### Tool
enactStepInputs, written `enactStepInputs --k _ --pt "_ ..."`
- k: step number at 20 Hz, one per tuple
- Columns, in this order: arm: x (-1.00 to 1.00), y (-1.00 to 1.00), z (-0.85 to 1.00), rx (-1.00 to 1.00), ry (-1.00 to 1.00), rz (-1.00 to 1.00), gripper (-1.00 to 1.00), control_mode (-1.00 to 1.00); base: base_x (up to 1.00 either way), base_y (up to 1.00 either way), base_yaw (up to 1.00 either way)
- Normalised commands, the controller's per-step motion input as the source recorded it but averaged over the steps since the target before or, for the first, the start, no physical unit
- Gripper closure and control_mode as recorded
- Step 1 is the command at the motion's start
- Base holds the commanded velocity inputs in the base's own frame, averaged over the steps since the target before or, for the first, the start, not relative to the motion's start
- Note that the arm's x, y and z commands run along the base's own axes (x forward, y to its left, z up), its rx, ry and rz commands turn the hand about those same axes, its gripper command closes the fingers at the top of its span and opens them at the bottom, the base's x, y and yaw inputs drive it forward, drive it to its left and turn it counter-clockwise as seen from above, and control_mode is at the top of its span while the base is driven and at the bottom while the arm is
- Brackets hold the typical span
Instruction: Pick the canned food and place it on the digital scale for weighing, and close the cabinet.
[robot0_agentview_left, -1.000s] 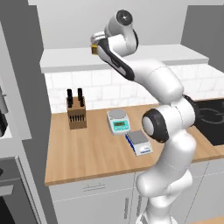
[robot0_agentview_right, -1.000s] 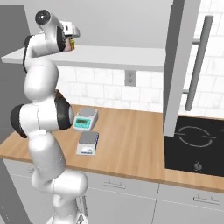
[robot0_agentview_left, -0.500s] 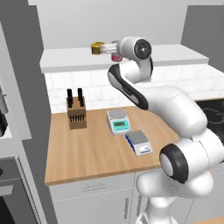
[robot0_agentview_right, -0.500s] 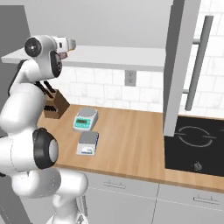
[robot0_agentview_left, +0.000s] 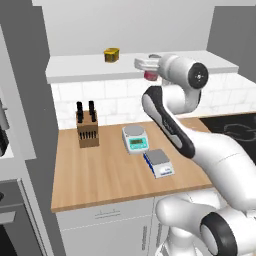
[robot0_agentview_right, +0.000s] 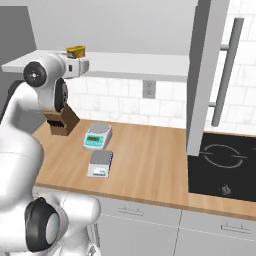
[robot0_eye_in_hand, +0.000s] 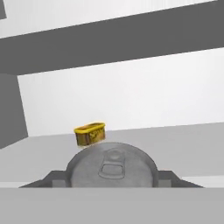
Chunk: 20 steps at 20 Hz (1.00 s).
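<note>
On the far left of the wooden counter (robot0_agentview_left: 110, 175) a brown wooden knife block w/ black handles (robot0_agentview_left: 86, 128) is standing near the tiled wall. Above it, on the light-grey shelf (robot0_agentview_left: 75, 67) of the cabinet, a squat yellow container (robot0_agentview_left: 111, 54) is sitting well back. Right of that, the white two-finger gripper (robot0_agentview_left: 142, 64) is holding the small red-labelled tin w/ silver top, the canned food (robot0_agentview_left: 150, 75), up at shelf height in front of the shelf edge. Fingers are closed partway onto the can, one on each side. In the hand view the can's silver pull-tab lid (robot0_eye_in_hand: 112, 168) is sitting right betw. the two dark fingertips (robot0_eye_in_hand: 50, 178), touching both, w/ the yellow container beyond it.

Below on the counter, a round-plate scale w/ teal display (robot0_agentview_left: 135, 138) is resting near the wall; just in front and right of it the small flat digital scale w/ square grey platform and white body with a blue side (robot0_agentview_left: 159, 162) is lying bare. Can is well above both. At right, the tall light-grey cabinet door w/ long bar handle (robot0_agentview_right: 202, 75) is standing open, edge-on over the black hob (robot0_agentview_right: 222, 162).
</note>
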Motion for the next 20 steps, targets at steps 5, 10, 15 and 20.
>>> enactStepInputs --k 5,10,15,20 --pt "-0.93 -0.6 -0.21 0.0 0.02 0.06 1.0 -1.0 0.0 0.0 0.0" --pt "-0.59 -0.49 -0.66 -0.08 0.06 0.18 1.0 -1.0 0.0 0.0 0.0" --pt "-0.08 -0.23 -0.96 -0.13 0.03 0.26 1.0 -1.0 0.0 0.0 0.0" --pt "0.15 -0.23 -1.0 -0.07 0.0 0.26 1.0 -1.0 0.0 0.0 0.0"
